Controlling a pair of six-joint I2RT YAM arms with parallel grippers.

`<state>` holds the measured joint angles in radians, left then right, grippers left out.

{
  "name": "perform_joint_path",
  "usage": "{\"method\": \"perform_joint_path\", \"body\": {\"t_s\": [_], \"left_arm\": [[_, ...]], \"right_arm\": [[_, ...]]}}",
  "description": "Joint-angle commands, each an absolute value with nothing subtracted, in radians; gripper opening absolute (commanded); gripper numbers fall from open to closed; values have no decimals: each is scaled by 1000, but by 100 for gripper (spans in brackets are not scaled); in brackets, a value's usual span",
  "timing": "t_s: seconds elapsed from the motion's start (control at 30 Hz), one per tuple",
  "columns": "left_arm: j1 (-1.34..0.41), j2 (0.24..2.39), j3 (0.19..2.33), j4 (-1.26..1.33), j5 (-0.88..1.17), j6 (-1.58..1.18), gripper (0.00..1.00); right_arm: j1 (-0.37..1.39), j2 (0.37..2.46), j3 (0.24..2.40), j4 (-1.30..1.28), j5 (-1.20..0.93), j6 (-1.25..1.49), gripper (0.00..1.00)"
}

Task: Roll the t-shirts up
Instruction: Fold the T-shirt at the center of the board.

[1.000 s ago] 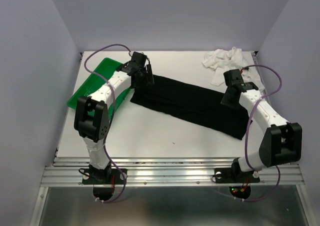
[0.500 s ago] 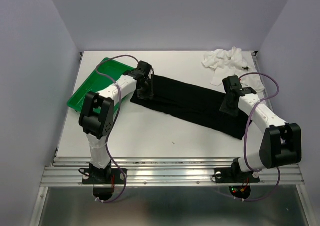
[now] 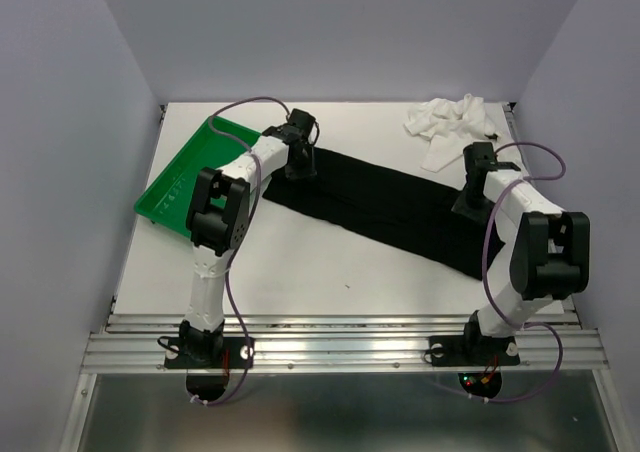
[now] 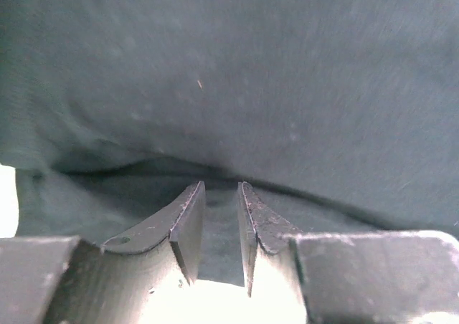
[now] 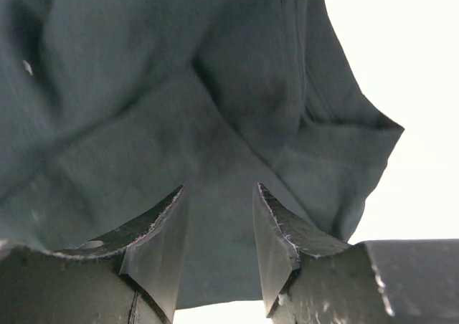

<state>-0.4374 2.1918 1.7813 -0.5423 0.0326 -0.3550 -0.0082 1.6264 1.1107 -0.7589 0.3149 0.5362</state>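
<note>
The bench carries one green tray, one white t-shirt and one black t-shirt, pinched by left claw.

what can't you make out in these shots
Wrist views: whether the left gripper or right gripper truly pinches the black t-shirt; cloth shows between the fingers, contact doesn't.
Top view: how either pair of jaws stands, hidden under the wrists.
Top view: right side of the green tray, behind the left arm.
Top view: outline of the white t-shirt, lost in crumpling.
</note>
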Motion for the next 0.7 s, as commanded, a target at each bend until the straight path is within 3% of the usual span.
{"method": "perform_joint_path", "body": {"t_s": [0.0,0.33,0.4,0.47,0.5,0.6,0.67], "left_arm": [[-430,2103,1809,-517,-43,-364,36],[-429,1984,1684,-522,-25,-353,36],[-431,1961,1652,-520,-20,-353,36],[-433,1938,1631,-520,-18,-354,36],[-433,1928,1625,-519,-20,-356,36],[-434,1896,1603,-518,-20,-356,36],[-433,1879,1591,-517,-17,-356,36]], "right_arm": [[-38,1681,1196,-693,314,496,47],[-92,1762,1187,-618,299,422,46],[-92,1764,1180,-608,295,419,40],[-92,1746,1169,-594,284,414,23],[-92,1738,1166,-592,279,411,23],[-92,1710,1157,-591,267,405,3],[-92,1678,1143,-565,235,400,1]]}}
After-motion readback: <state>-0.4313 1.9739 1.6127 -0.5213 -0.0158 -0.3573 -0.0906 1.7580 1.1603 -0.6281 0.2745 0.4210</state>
